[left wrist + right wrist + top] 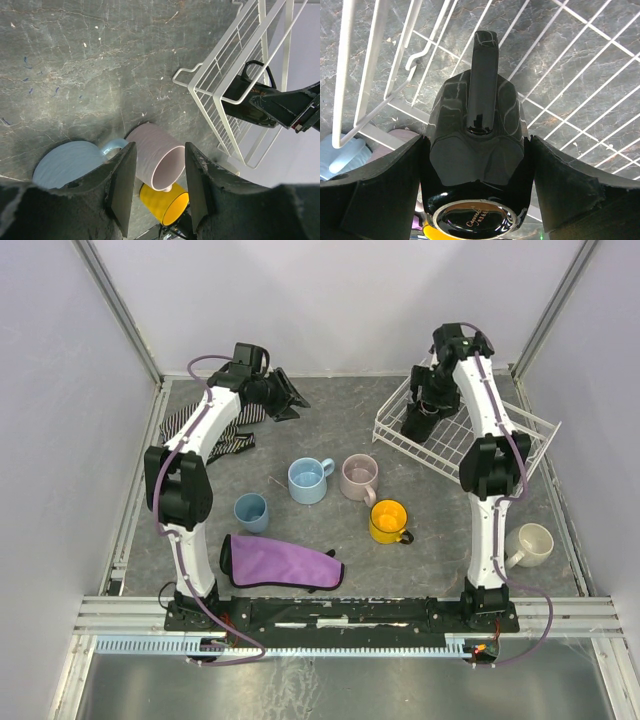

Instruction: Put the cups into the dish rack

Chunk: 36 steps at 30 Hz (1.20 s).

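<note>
My right gripper (424, 408) is shut on the black cup (413, 424), holding it by its sides low over the left end of the white wire dish rack (447, 435). In the right wrist view the cup (477, 115) shows its base and handle, with rack wires (370, 65) below. My left gripper (285, 395) is open and empty, raised at the back left. Through its fingers (122, 185) I see the pink cup (155, 157). On the table stand the light blue (307, 480), pink (358, 476), yellow (388, 521), dusty-blue (251, 511) and cream (529, 543) cups.
A striped cloth (215, 435) lies at the back left under the left arm. A purple cloth (275, 562) lies at the front left. The cage posts and walls enclose the table on three sides.
</note>
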Tool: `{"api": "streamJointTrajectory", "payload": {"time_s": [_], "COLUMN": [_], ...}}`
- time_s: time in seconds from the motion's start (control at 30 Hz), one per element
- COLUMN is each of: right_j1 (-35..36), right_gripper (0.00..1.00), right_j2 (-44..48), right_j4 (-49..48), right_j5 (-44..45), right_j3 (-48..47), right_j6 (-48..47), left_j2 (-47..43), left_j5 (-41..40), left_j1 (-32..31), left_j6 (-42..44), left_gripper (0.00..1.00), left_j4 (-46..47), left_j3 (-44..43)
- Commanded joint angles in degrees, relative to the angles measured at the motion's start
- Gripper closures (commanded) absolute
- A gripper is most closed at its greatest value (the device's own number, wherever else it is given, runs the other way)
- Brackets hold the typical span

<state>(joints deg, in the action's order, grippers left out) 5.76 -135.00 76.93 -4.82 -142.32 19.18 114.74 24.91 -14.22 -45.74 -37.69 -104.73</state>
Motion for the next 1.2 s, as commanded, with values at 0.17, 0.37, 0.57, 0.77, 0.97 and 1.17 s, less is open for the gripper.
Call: {"api": "streamJointTrajectory", "payload": {"time_s": [0.17,0.37,0.57,0.77,0.97,1.17], "right_j1": [3.49,4.88,5.24,5.72,5.93,5.9], "right_gripper": [0.99,0.99,0.99,0.99,0.95,0.55], "right_j2": [-0.45,-1.72,-1.13,-1.86,-1.77,2.09], "right_j4": [-3.77,-3.37,-5.23,-6.22,-7.12,-10.49], "right_j5": [4.33,8.16,11.21,10.73,9.92,7.94], "right_j3": [-4.77,-4.4,-1.2,-0.41,-0.41,3.67], "right_j6": [0.24,-0.08,0.34,0.73,1.03,1.37], "left_j2": [0.54,0.85,1.16,1.19,0.75,-0.53], "left_j5": [-1.53,-1.45,-1.19,-1.31,-2.85,-4.66], "left_j1": [0.07,0.15,0.16,0.24,0.24,0.03], "left_j6": [4.07,4.25,4.34,4.63,6.34,9.22], "left_gripper": [0.5,0.5,0.5,0.5,0.5,0.5], "left_j4": [-1.29,-1.42,-1.42,-1.66,-3.55,-5.93], "left_j3": [-2.48,-2.69,-2.98,-3.03,-2.82,-1.43]}}
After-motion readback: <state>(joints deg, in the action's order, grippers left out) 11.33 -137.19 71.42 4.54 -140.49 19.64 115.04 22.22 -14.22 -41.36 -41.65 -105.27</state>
